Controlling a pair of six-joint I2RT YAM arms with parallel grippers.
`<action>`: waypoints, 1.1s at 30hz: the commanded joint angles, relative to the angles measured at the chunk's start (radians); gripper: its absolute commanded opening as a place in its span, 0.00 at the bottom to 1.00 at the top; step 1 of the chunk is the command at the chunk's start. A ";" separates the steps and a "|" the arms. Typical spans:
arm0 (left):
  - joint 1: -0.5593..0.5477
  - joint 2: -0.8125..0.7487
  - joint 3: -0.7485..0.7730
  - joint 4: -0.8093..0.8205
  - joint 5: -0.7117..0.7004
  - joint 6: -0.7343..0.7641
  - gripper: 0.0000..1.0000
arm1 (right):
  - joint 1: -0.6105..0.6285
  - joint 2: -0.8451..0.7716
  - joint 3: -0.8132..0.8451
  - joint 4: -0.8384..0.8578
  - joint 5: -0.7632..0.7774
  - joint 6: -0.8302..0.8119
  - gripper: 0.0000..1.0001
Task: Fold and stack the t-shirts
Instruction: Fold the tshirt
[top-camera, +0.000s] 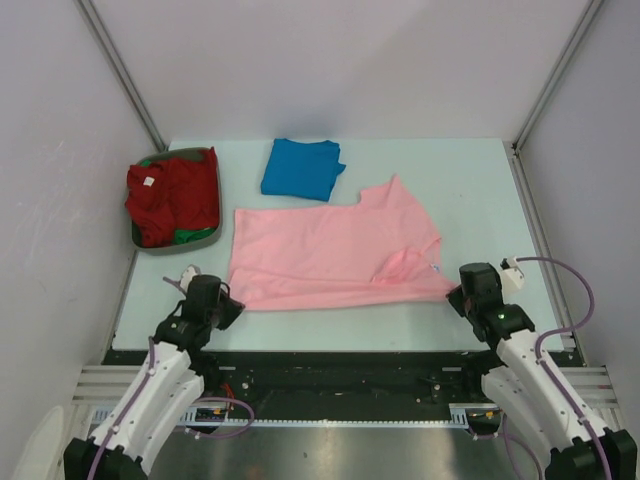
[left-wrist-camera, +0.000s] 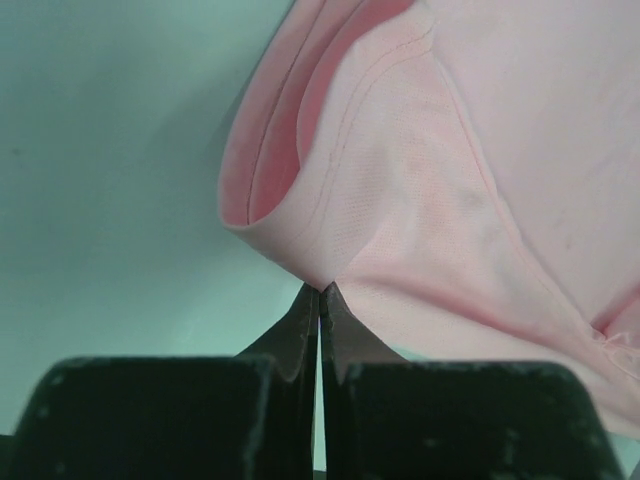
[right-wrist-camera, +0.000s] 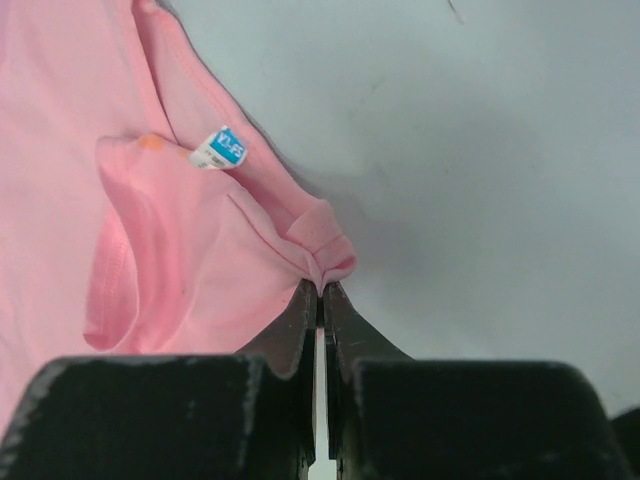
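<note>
Pink t-shirt (top-camera: 330, 255) lies spread mid-table, pinched at both ends — the left gripper (left-wrist-camera: 320, 290) is clenched on its near left corner, the right gripper (right-wrist-camera: 320, 288) on the near right. A fold looks to be starting. Next, I'd say: open both grippers and let the corners go. Folded blue shirt (top-camera: 300, 168) waits beyond; red shirt (top-camera: 165, 195) fills the tray (top-camera: 160, 247), far left.

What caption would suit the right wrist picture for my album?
The right end effector shut on a pinched corner of the pink t-shirt, its blue label showing, over the pale table.
</note>
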 joint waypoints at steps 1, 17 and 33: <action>-0.037 -0.105 -0.036 -0.119 0.004 -0.084 0.00 | 0.060 -0.106 0.026 -0.248 0.060 0.059 0.00; -0.123 -0.195 0.194 -0.318 -0.077 -0.166 0.98 | 0.318 -0.051 0.196 -0.243 0.238 0.082 1.00; -0.119 0.213 0.328 0.001 -0.116 -0.101 1.00 | 0.331 0.541 0.331 0.340 -0.199 -0.093 1.00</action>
